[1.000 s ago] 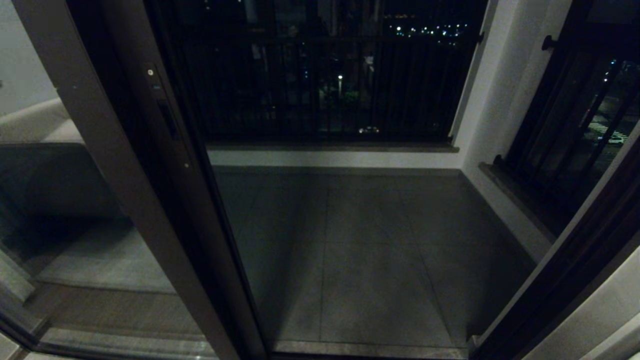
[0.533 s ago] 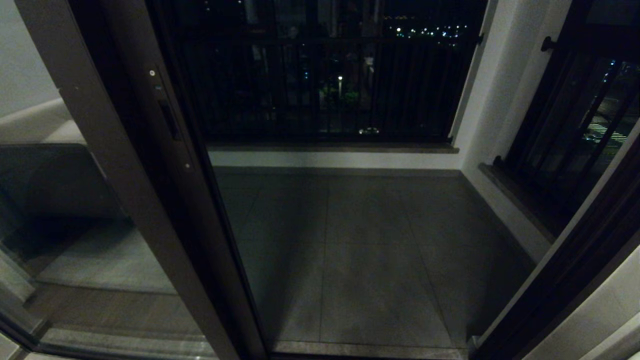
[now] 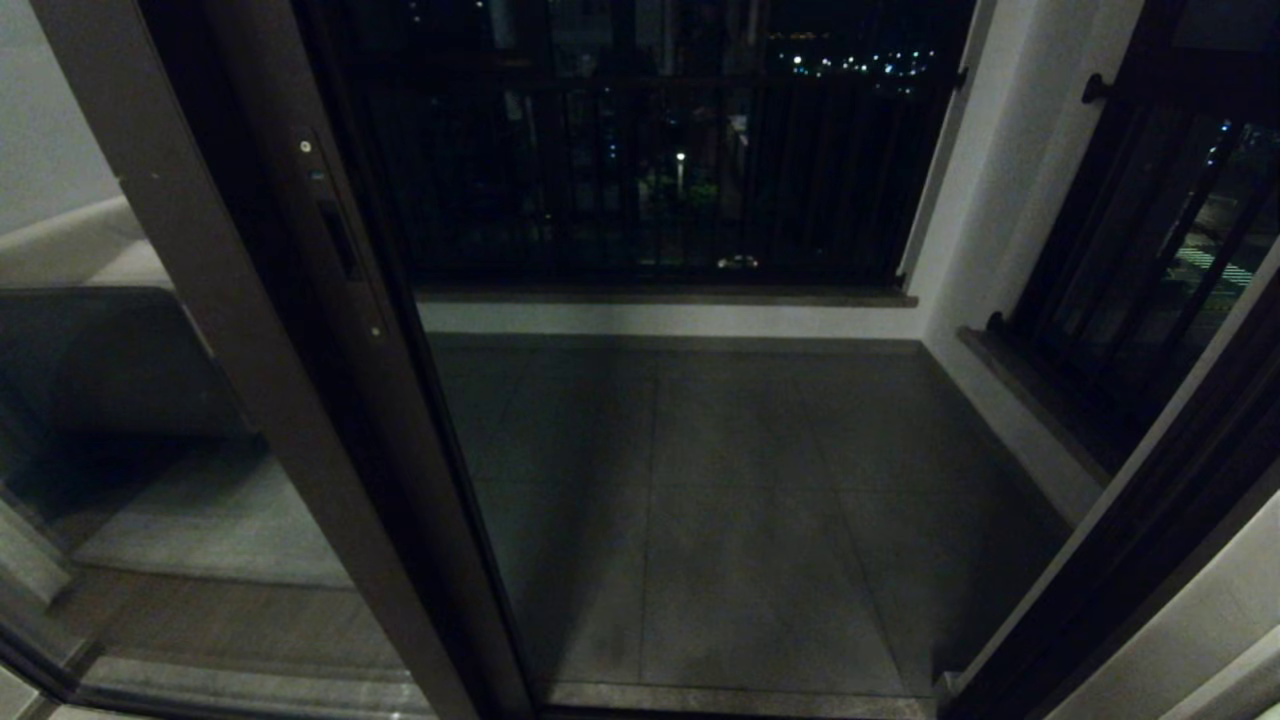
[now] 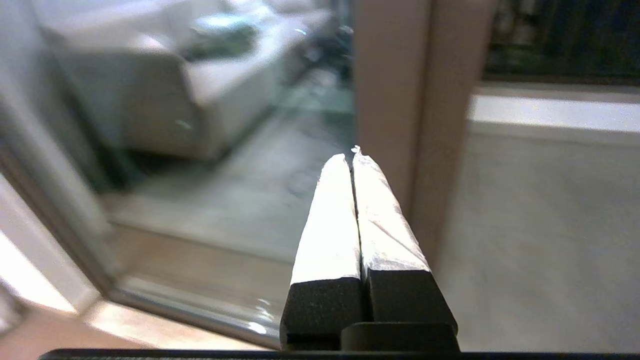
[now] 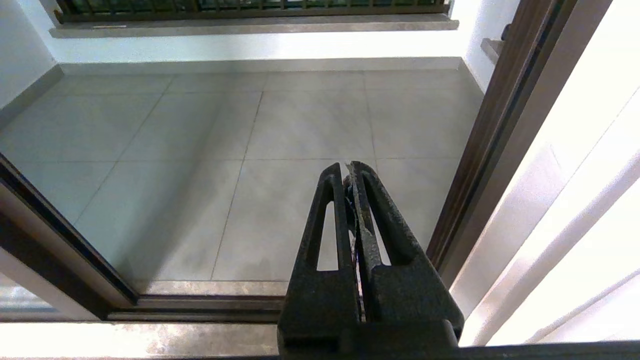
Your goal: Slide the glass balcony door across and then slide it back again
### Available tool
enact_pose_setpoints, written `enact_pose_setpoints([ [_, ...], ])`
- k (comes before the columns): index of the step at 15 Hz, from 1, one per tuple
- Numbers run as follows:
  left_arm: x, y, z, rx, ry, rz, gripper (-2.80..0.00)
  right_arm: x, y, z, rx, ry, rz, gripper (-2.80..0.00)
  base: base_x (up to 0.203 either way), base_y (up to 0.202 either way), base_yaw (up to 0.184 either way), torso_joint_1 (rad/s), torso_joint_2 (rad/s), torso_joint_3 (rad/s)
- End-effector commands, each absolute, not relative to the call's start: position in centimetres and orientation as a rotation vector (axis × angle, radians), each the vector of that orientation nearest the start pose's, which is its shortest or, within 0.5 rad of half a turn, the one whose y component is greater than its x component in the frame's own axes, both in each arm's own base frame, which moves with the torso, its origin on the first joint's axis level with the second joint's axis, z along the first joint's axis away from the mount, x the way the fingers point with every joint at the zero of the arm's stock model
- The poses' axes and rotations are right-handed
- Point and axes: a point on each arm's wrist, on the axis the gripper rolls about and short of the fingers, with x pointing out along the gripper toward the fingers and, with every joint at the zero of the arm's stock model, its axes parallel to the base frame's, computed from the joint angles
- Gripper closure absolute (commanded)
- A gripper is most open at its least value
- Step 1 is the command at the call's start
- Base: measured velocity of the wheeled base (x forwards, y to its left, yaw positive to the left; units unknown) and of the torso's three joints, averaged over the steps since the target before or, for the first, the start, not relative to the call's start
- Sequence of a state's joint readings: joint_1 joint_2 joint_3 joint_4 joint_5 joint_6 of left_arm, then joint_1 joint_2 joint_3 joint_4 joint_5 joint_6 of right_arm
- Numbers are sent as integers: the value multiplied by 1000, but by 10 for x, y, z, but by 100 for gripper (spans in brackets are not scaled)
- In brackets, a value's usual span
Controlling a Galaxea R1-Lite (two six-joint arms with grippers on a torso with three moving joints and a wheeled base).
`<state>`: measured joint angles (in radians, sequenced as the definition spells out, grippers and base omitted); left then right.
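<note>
Nearest us, our left gripper and right gripper are both pinched closed, holding nothing. Farther, on the left, stands the door. It looks heavy, stiff and breakable, so we should push at its handle slot.

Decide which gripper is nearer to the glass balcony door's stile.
Left. The left gripper, shut, points beside the glass balcony door stile. The right gripper, shut, hangs over the balcony floor, nearer the opposite jamb.

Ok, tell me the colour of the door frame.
Dark brown door frame, clearest in the head view.
</note>
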<state>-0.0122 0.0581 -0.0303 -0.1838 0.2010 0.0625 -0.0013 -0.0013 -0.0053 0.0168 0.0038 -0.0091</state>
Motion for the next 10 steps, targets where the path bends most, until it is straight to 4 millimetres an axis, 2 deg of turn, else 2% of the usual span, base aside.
enact_pose_setpoints([
  [1,-23,1,87,30,-123,33,0,-23,0,75,-9,12,3,0,0,0,0,0,0,0],
  [3,-23,0,78,37,-12,-30,0,-23,0,75,-9,12,3,0,0,0,0,0,0,0],
  [10,-23,0,75,-3,3,-6,0,-19,0,76,-8,60,2,0,0,0,0,0,0,0],
])
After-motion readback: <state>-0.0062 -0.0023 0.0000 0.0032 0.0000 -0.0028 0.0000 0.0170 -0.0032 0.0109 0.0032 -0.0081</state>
